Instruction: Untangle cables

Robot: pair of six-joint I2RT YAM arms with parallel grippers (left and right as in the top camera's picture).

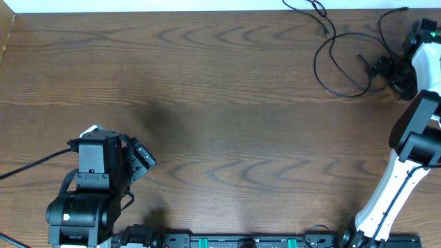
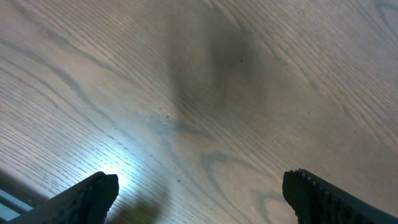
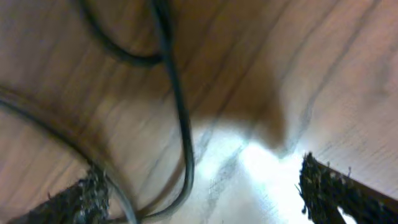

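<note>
Thin black cables (image 1: 335,60) lie in loose overlapping loops at the table's far right corner. My right gripper (image 1: 380,69) hangs low at their right edge. In the right wrist view, one black cable (image 3: 181,124) curves down between the wide-apart jaws of the right gripper (image 3: 202,180), nearer the left finger (image 3: 90,193), and another strand runs beside that finger. The jaws are open and clamp nothing. My left gripper (image 1: 142,158) is at the near left, far from the cables. The left wrist view shows the left gripper (image 2: 200,185) open over bare wood.
The wooden table (image 1: 220,103) has a raised pale edge along the far side. The right arm's white link (image 1: 389,186) crosses the near right. The left arm's base (image 1: 79,207) and its thick black lead sit at the near left. A rail runs along the front edge.
</note>
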